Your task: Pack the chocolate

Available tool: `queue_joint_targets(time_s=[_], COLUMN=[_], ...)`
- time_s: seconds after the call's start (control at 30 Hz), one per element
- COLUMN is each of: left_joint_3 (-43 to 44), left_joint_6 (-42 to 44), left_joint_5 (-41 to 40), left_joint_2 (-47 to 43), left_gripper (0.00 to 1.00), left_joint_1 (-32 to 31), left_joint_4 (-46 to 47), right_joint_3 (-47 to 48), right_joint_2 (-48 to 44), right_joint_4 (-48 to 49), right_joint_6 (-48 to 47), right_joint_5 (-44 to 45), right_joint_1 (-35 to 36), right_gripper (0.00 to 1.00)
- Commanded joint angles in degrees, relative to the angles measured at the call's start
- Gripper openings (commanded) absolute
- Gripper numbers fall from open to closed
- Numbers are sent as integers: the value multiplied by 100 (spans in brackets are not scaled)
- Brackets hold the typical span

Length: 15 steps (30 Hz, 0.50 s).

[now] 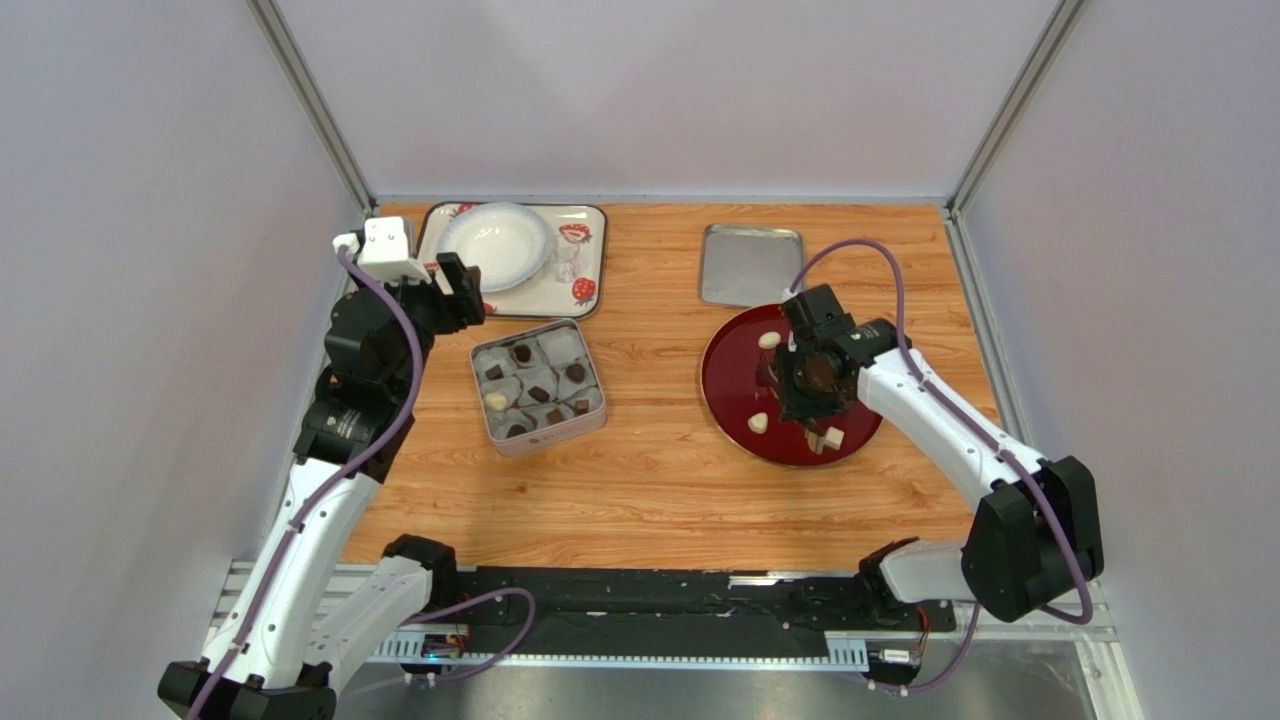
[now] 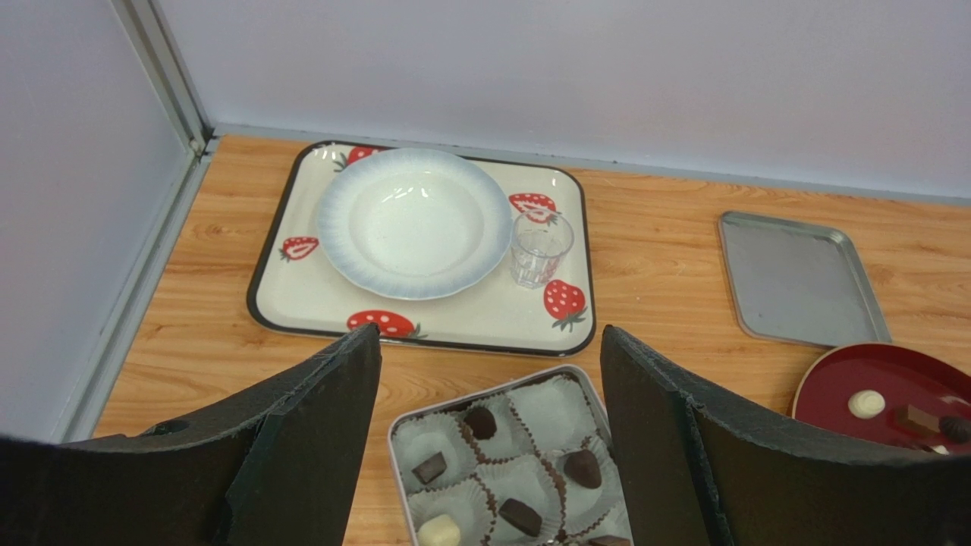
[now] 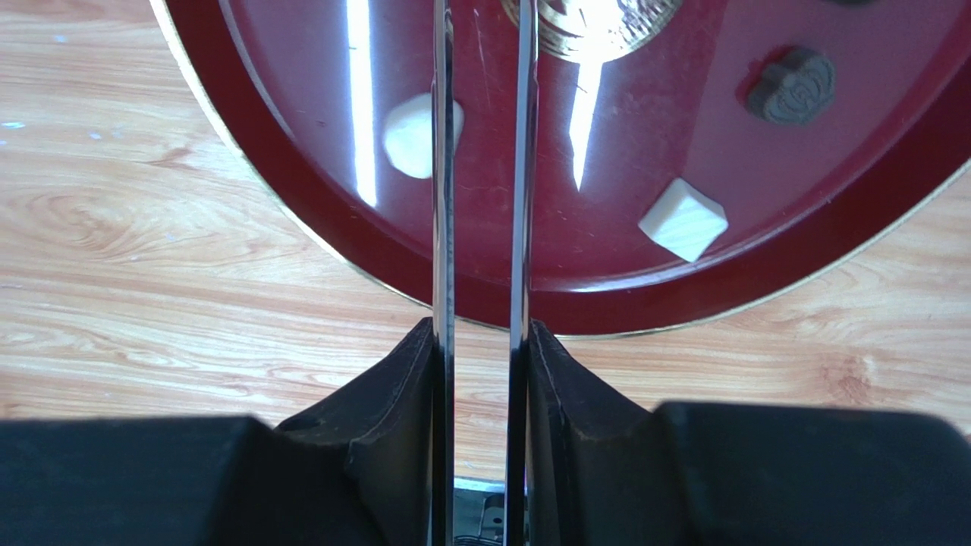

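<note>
Picking from the red plate point(image 1: 723, 384), the right gripper point(image 3: 481, 46) has just closed on something; the left gripper point(image 2: 490, 347) hangs spread wide.

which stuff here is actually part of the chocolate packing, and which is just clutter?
In the job: chocolate pieces, red plate holding loose ones, tin, its paper cups.
Lying about: strawberry tray, white bowl, glass, flat metal tray (maybe the tin's lid, unclear).
</note>
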Motion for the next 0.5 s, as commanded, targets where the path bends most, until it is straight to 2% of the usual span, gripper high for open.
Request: queue_joint_targets(time_s=[0.0,0.13,0.47], left_joint_3=[263,263,263], left_joint_6=[-54,-45,-36], left_joint_5=[45,36,19], left_joint_2=[-25,-33,-51], left_gripper=[79,79,79], left_joint_1=[44,44,44], left_joint_4=[25,16,25], right_joint_3=[528,984,2215], right_joint_2=[-169,-29,990], right_joint_4=[127,258,416], right_joint_6=[24,6,-161], right_joint_5=[73,46,267], right_joint_1=[262,639,1913], right_gripper=[26,26,26])
